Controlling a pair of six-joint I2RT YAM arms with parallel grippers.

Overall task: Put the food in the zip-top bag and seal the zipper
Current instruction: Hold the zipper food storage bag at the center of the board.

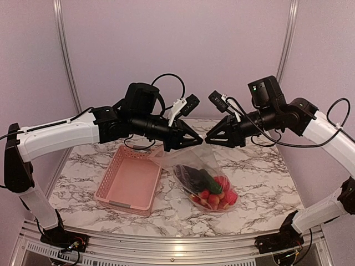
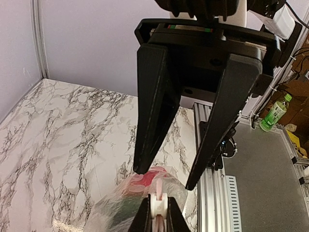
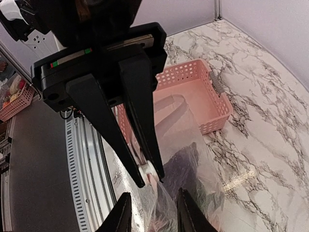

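The clear zip-top bag [image 1: 186,159] hangs between my two grippers, its bottom on the marble. The food [image 1: 213,194] lies inside it: red pieces, a green cucumber [image 1: 211,180] and a dark eggplant [image 1: 191,174]. My left gripper [image 1: 195,139] is shut on a white slider [image 2: 158,203] on the pale pink zipper [image 2: 157,186] at the bag's mouth. My right gripper [image 1: 209,138] faces it tip to tip, open, its fingers [image 3: 120,217] either side of the bag's top edge without touching it. The eggplant [image 3: 186,159] shows through the bag [image 3: 203,145].
The pink plastic basket [image 1: 111,172] stands empty on the marble to the left of the bag in the top external view, behind it in the right wrist view [image 3: 193,92]. The aluminium frame rail [image 2: 212,188] runs along the table's near edge. Walls close the back and sides.
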